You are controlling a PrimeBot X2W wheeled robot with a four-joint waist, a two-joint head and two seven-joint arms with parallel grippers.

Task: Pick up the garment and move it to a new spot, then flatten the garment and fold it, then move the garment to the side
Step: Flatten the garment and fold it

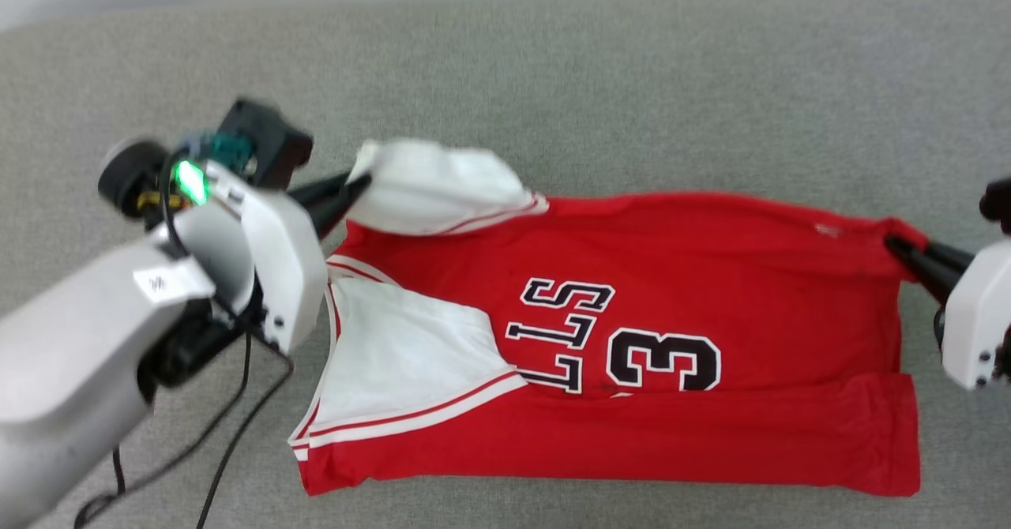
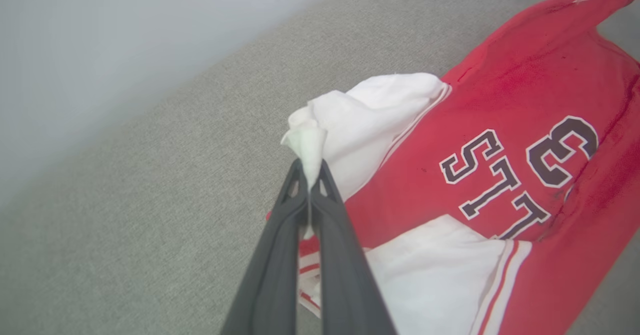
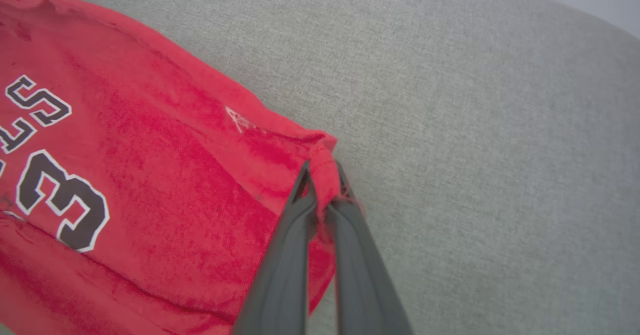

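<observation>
Red garment (image 1: 711, 276) spread on grey fabric bench (image 1: 553, 79), L pincer (image 2: 310, 170) clamped on white shoulder, R pincer (image 3: 322, 175) clamped on hem corner (head view: whole jersey, wrist views: each pinch close-up)

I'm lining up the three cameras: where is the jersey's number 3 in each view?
Head view: 3 just right of centre on the jersey.
Left wrist view: 3 near the right edge, mid-height.
Right wrist view: 3 near the left edge, just below mid-height.
Shared landmark: the black letters beside it, in all three.
</observation>
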